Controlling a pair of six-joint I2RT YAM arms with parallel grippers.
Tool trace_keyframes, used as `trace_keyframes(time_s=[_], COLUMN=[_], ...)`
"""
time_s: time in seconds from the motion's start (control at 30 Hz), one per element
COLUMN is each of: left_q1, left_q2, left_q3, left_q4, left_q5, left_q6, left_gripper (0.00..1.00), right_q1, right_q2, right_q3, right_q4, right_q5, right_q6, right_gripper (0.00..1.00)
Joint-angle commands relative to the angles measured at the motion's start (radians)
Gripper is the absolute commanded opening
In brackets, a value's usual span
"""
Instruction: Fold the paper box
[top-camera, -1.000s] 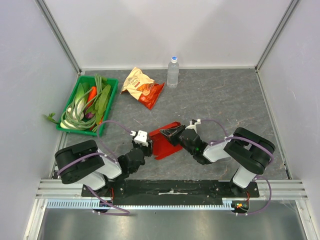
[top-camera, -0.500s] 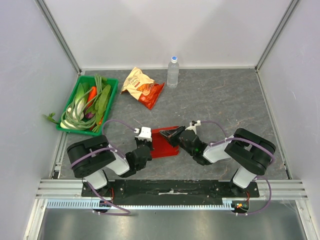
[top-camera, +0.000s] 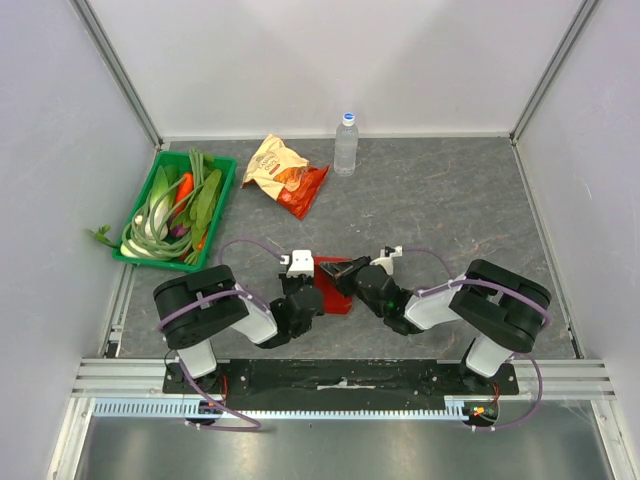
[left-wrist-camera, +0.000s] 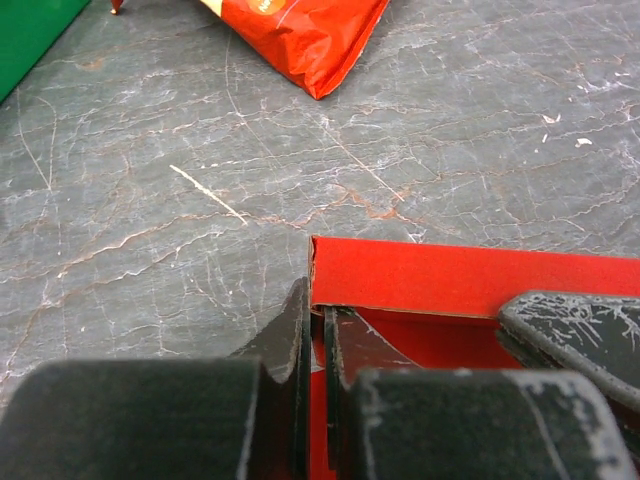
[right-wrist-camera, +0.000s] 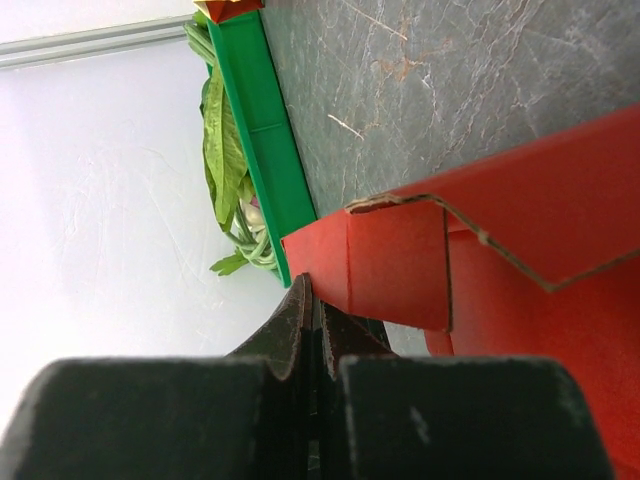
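- The bright red, thin cardboard paper box (top-camera: 332, 295) sits on the grey marbled tabletop (top-camera: 450, 200), near the front edge and between the two arms.
- The left pincer (left-wrist-camera: 315, 325) is closed to a sliver on the box's left wall, with red card clamped between its fingers.
- The right pincer (right-wrist-camera: 318, 310) is pressed tight on a raised flap at the box's back.
- Well behind it are a crinkled orange-and-red snack bag (top-camera: 285, 172), a clear plastic bottle (top-camera: 346, 145) and a green tray of vegetables (top-camera: 229, 175).
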Motion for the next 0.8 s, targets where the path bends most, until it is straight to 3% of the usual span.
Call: trace_keyframes(time_s=[0.0,0.07,0.2,0.23,0.33,0.43,0.57,0.67,0.77], left_q1=[-0.009,-0.01,-0.01,-0.01,-0.01,-0.01,-0.01,-0.01,-0.009], left_q2=[0.048,0.048,0.015,-0.051,-0.219,-0.358,-0.676,-0.766,-0.757], left_q3=[0.017,0.023,-0.032,-0.055,-0.13,-0.234,-0.348,-0.379,-0.38], left_q4=[-0.094,-0.102,-0.018,-0.013,-0.072,-0.047,-0.183,-0.249,-0.239], left_q5=[-0.135,-0.132,0.017,0.05,0.141,0.227,0.305,0.307,0.27], left_q6=[-0.053,-0.068,-0.035,-0.079,-0.153,-0.125,-0.16,-0.182,-0.139], left_gripper=[0.02,0.02,0.02,0.18,0.5,0.59,0.6,0.55,0.51], right_q1=[0.054,0.074,0.076,0.066,0.06,0.053,0.053,0.051,0.053], right_q2=[-0.006,0.008,0.011,0.006,-0.004,-0.012,-0.035,-0.034,-0.032], right_q3=[0.001,0.01,-0.019,-0.026,-0.042,-0.042,-0.02,-0.01,0.0], right_q4=[-0.052,-0.046,-0.009,-0.012,0.002,0.004,-0.067,-0.078,-0.098], right_q5=[0.034,0.047,0.068,0.067,0.077,0.079,0.086,0.085,0.082], right_q6=[-0.003,0.001,0.011,0.003,-0.012,-0.019,-0.011,0.006,0.009], right_gripper=[0.0,0.0,0.0,0.0,0.0,0.0,0.0,0.0,0.0])
